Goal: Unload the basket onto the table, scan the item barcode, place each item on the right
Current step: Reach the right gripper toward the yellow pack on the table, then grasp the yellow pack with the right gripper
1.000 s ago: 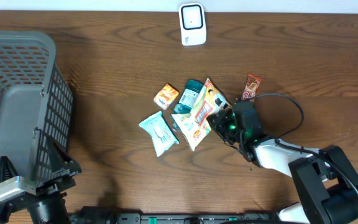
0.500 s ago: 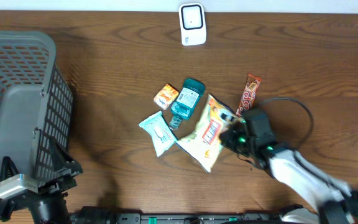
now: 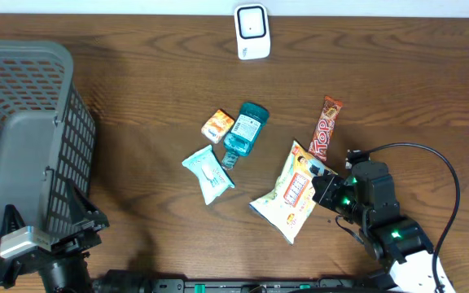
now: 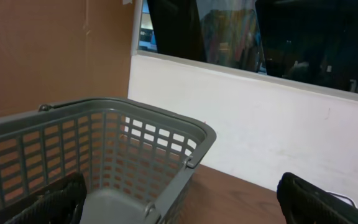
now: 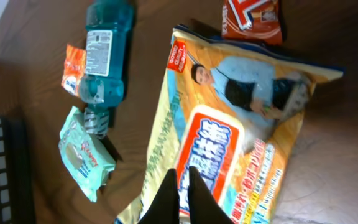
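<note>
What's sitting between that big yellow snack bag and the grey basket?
A pale green packet lies between the snack bag and the basket, closer to the bag; the overhead view shows it.

Red bar (image 3: 326,124) stands just ahead of my right gripper (image 3: 322,189) and its snack bag (image 3: 290,194). Teal bottle (image 3: 245,129), orange pack (image 3: 217,125), wipes pack (image 3: 208,172) crowd leftward path. Bare table (image 3: 153,89) open toward scanner (image 3: 252,31). Basket (image 3: 23,122) walls far left.
</note>
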Available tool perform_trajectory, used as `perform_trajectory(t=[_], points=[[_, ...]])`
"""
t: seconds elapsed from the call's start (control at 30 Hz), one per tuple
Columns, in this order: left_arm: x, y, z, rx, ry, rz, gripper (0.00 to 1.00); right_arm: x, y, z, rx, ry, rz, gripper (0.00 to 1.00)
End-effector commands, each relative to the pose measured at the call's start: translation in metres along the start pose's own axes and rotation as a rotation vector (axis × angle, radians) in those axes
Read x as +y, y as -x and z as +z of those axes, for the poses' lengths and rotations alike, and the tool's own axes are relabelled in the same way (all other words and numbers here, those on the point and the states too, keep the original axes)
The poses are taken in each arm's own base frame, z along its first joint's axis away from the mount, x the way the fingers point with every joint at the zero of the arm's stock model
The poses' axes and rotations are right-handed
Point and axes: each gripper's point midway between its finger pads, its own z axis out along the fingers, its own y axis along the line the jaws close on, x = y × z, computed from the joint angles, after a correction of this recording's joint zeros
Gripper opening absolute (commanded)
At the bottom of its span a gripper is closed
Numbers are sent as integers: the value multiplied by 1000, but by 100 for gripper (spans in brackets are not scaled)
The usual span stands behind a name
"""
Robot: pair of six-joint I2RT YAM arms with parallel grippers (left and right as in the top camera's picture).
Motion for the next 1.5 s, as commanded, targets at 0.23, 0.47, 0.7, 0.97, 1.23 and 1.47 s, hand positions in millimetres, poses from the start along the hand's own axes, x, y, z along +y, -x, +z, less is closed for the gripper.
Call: perform_trajectory(t=[0.23,0.47,0.7,0.97,1.23,1.47], points=[[0,1,-1,-3,-2,-7,98,17,-11,-3,68,95,-105,99],[0,1,-1,-3,-2,-7,98,15,-13,0,79,93,-146,99],[0,0,-1,-1,-2,-6,98,25,-3,-6,129,-54,-96,90],[0,-1,-1,2,-2,-5,98,45,13,10,211,-404,-52,91],[0,-1,-1,2,-2,-5,98,32,2,49,323,-727,-10,90],[0,-1,-1,2,-2,-5,98,18,-14,76,385,-808,33,88]])
